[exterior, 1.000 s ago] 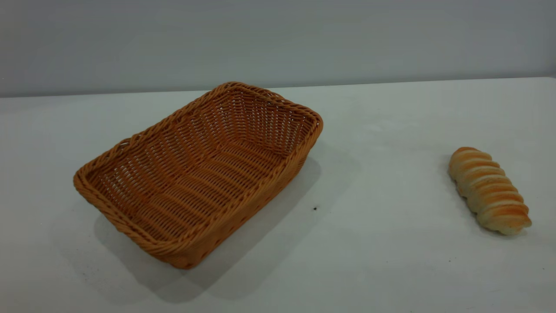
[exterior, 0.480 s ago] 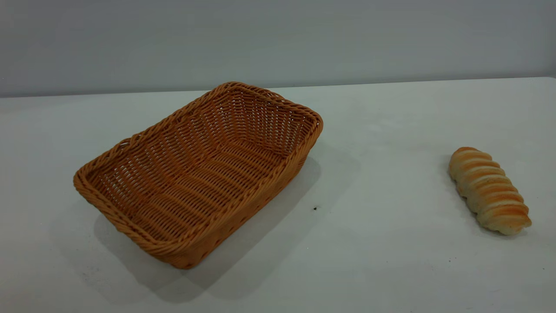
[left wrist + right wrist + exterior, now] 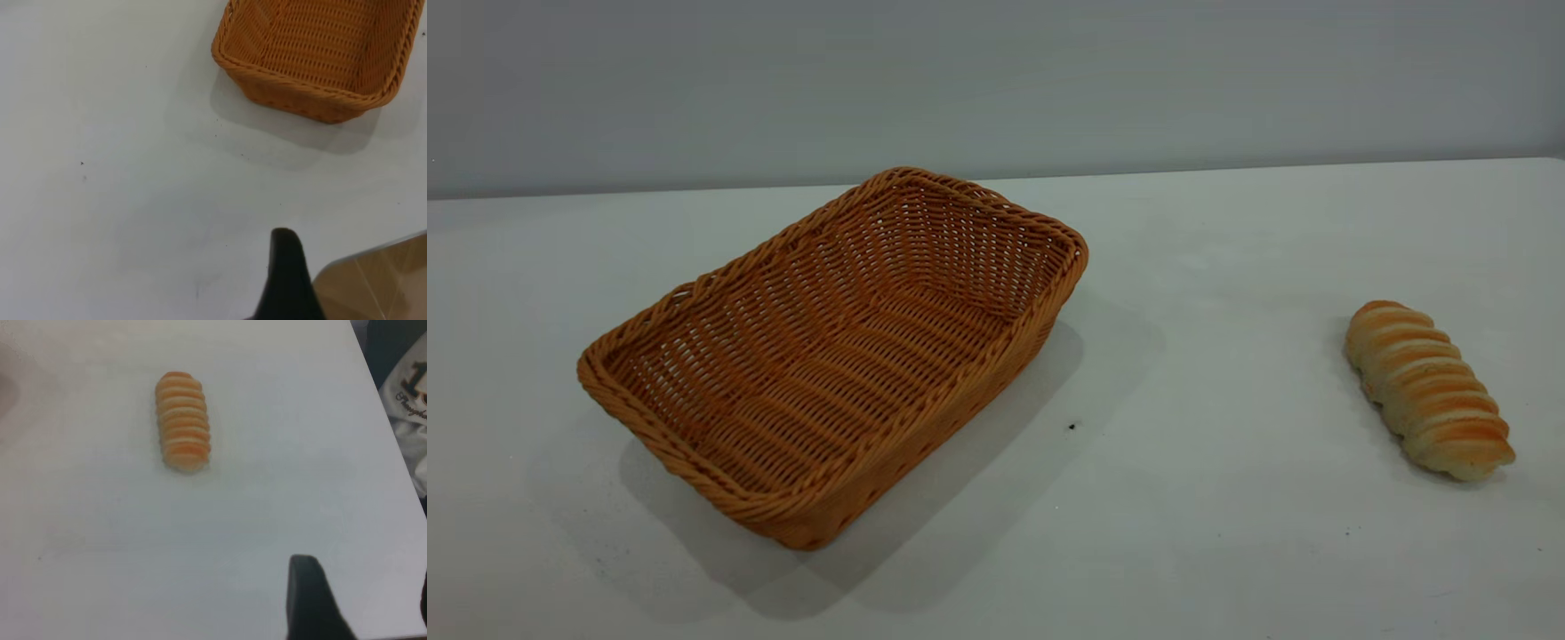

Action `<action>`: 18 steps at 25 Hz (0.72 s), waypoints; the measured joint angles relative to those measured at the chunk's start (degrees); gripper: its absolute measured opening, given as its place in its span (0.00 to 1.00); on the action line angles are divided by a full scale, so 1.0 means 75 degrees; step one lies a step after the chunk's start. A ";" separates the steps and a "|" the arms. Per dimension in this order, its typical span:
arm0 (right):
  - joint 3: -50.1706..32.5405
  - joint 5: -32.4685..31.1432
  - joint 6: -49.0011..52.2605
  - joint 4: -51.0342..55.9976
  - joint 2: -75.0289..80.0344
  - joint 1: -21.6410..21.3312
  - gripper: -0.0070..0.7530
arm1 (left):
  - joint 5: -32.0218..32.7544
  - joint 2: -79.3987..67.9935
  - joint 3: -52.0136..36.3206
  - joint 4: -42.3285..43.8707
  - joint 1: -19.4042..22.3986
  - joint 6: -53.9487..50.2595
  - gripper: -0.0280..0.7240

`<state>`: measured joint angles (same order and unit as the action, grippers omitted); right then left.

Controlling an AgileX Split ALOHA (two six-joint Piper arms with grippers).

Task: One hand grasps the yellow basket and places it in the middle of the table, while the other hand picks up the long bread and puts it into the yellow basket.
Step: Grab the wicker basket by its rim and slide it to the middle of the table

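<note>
The yellow basket (image 3: 694,467) stands empty on the table (image 3: 1227,516), left of the middle and turned at an angle. The long bread (image 3: 1427,389) lies on the table at the far right, well apart from the basket. Neither gripper shows in the exterior view. In the left wrist view one black finger (image 3: 285,267) of my left gripper (image 3: 357,267) hangs over bare table, well short of the basket's end (image 3: 300,83); no second finger shows beside it. In the right wrist view my right gripper (image 3: 365,593) is open and empty, well short of the bread (image 3: 183,421).
A small dark speck (image 3: 1072,427) lies on the table just right of the basket. The left wrist view shows the table's edge with brown floor (image 3: 387,280) beyond it. The right wrist view shows the table's edge and printed white cloth (image 3: 408,407) past it.
</note>
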<state>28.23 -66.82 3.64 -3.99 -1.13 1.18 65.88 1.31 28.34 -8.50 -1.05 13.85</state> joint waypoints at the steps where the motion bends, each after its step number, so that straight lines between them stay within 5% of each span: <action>1: 0.0000 0.0000 0.0000 0.0000 0.0000 0.0000 0.57 | 0.0000 0.0000 0.0000 0.0000 0.0000 0.0000 0.82; 18: 0.0000 0.0201 0.0007 0.0132 0.0000 0.0318 0.57 | 0.0000 0.0000 0.0000 0.0008 -0.0753 0.0000 0.82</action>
<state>28.23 -65.31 3.69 -3.00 -1.13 3.56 65.88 1.31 28.34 -8.43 -6.69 13.85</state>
